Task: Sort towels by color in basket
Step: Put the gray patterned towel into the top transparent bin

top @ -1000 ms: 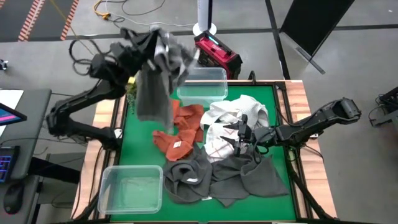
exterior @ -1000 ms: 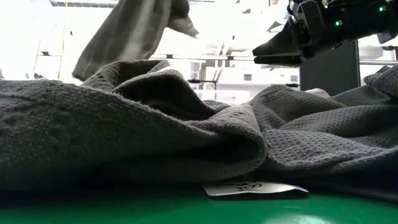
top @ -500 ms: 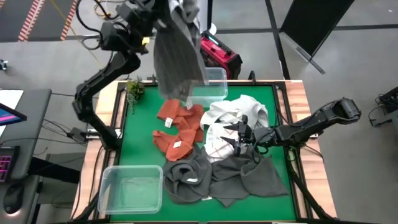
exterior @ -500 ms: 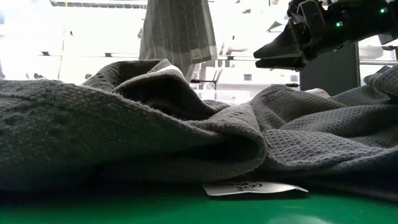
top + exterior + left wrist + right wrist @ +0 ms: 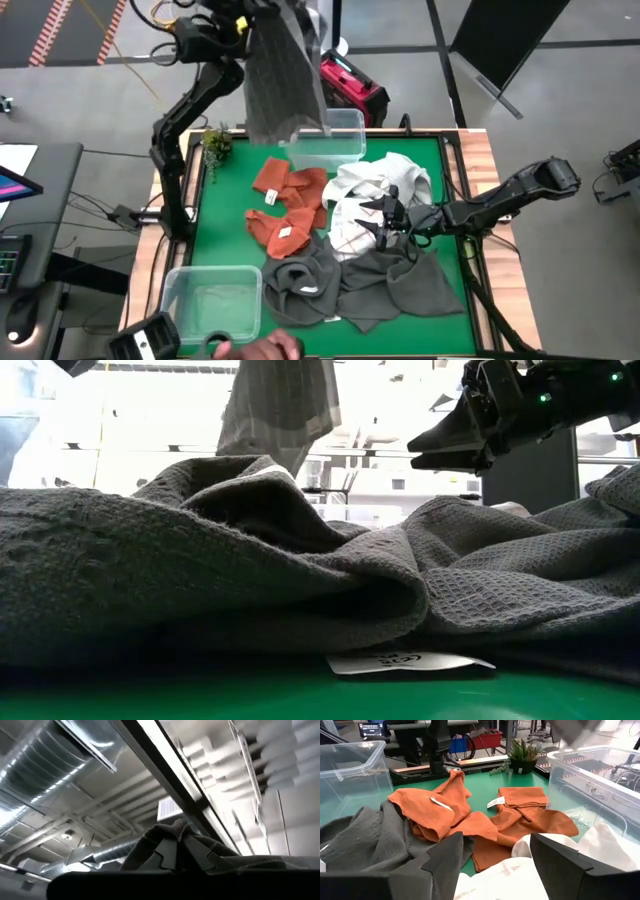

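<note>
The left gripper (image 5: 285, 12) has its jaws clamped on the grey plaid towel (image 5: 283, 75), which hangs long-ways straight down over the far clear bin (image 5: 338, 140), while the right gripper (image 5: 385, 222) waits over the pile, jaws apart.

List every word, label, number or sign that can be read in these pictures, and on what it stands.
No text can be read.
White tag under the dark grey towel: dark print, too blurred.
White tags on the orange towels: print too small.
Red case behind the table: markings illegible.
Monitor in the room: lines too small.
</note>
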Action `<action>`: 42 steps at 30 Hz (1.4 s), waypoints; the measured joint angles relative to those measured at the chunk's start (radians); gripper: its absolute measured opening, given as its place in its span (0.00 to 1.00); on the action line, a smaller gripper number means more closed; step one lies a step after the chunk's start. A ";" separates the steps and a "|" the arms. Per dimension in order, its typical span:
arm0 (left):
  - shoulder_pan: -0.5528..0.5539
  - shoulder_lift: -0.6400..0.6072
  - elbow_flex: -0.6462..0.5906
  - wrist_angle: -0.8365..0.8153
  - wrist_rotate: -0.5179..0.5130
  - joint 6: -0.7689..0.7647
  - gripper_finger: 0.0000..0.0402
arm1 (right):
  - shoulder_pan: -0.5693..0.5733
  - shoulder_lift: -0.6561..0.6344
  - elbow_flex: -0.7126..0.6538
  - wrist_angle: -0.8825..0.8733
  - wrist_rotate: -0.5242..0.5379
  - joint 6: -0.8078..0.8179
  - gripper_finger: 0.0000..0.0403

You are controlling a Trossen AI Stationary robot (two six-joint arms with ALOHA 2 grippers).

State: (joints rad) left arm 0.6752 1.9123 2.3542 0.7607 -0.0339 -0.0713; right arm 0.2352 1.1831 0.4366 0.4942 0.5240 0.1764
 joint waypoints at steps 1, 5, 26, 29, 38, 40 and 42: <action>0.005 -0.003 -0.023 0.060 -0.012 -0.020 0.00 | 0.000 0.000 0.000 0.000 0.000 0.000 0.65; 0.014 0.001 -0.022 0.115 -0.025 -0.075 0.00 | -0.002 0.000 0.000 -0.001 0.000 0.000 0.65; 0.004 0.119 -0.016 0.042 0.007 -0.306 0.01 | -0.002 0.000 0.000 0.007 0.000 -0.002 0.65; 0.003 0.148 0.001 0.046 0.004 -0.362 0.01 | -0.002 0.000 0.000 0.008 0.000 -0.015 0.65; -0.042 0.148 0.001 0.114 -0.021 -0.651 0.01 | -0.016 0.000 0.000 0.005 0.000 -0.021 0.65; -0.049 0.143 0.001 0.152 -0.021 -0.680 0.01 | -0.017 0.000 0.000 0.003 0.000 -0.021 0.65; -0.063 0.136 0.001 0.171 -0.021 -0.686 0.01 | -0.017 0.000 -0.001 0.002 0.000 -0.020 0.65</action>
State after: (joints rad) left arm 0.6120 2.0484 2.3554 0.9315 -0.0549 -0.7573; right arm 0.2182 1.1835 0.4358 0.4963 0.5240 0.1566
